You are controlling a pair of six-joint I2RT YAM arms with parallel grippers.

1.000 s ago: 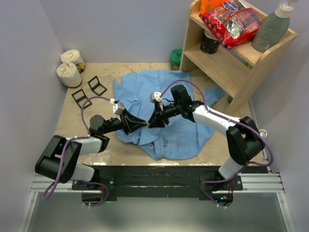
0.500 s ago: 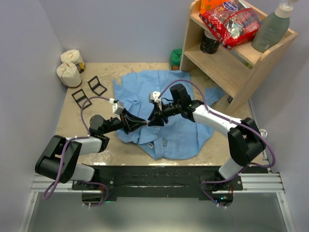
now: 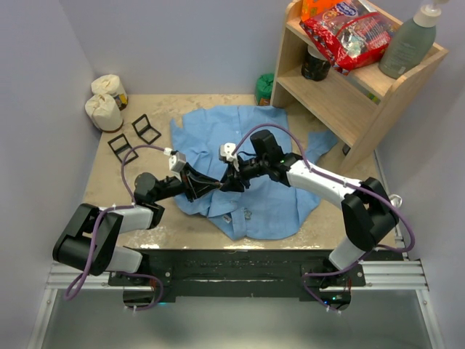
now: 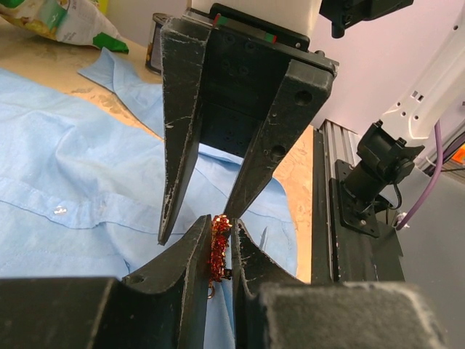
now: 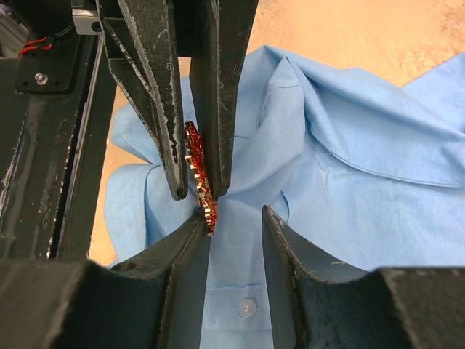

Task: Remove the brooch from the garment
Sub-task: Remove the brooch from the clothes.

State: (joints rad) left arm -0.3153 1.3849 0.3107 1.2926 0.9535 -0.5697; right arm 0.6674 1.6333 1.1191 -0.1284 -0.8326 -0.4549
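The garment, a light-blue button-up shirt, lies crumpled on the tan table. The brooch, a small red-gold sparkly piece, is pinched between my left gripper's fingers, held in the air well above the shirt. In the right wrist view the brooch sits edge-on in the left gripper. My right gripper is open and faces the left one tip to tip. Its left finger touches the brooch's lower end. In the top view both grippers, left and right, meet over the shirt's left part.
A wooden shelf stands at the back right with a red snack bag and a grey-green bottle. Two black clips and two white pouches lie at the back left. A green object sits behind the shirt.
My right gripper has moved a little left, closing up to the left gripper's tips and the brooch. The left gripper has stayed shut on the brooch in the same place.
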